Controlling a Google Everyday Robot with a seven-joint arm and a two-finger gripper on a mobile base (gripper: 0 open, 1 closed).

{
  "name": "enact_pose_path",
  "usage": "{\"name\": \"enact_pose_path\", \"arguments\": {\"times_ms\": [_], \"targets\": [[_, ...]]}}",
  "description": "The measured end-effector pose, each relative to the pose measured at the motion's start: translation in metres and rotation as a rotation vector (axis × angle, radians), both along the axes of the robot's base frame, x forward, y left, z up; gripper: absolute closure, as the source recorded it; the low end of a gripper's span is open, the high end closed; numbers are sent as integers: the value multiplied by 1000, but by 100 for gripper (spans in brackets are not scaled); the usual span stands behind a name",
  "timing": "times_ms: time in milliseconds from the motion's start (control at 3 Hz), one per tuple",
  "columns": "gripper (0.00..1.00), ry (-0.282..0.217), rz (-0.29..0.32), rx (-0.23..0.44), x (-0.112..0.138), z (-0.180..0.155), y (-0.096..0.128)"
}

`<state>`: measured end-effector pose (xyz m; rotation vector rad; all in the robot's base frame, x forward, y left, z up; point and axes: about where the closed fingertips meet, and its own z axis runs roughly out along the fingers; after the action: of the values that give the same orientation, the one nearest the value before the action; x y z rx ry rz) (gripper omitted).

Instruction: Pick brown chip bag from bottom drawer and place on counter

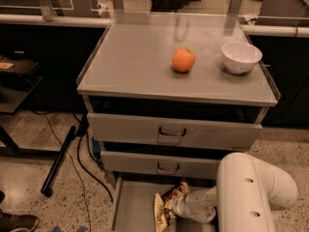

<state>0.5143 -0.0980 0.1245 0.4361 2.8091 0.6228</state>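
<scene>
The brown chip bag point(163, 212) stands on edge in the open bottom drawer point(131, 206), cream and dark brown with lettering. My gripper point(175, 208) is down inside the drawer at the bag's right side and is shut on it. My white arm point(251, 187) reaches in from the lower right and hides the drawer's right half. The light grey counter point(140, 57) is the cabinet top above.
An orange point(183, 60) and a white bowl point(241, 57) sit on the counter's right half. The two upper drawers point(169, 132) point(164, 166) are shut. A black pole point(60, 161) and cables lie on the floor to the left.
</scene>
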Motion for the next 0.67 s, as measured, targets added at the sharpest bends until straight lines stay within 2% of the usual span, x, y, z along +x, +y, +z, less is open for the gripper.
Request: {"name": "enact_pose_path", "arguments": {"times_ms": [333,667], "targets": [[100,-12,16,23,-5,12,-4],[100,-33,-9,42,-16,45,-23]]}}
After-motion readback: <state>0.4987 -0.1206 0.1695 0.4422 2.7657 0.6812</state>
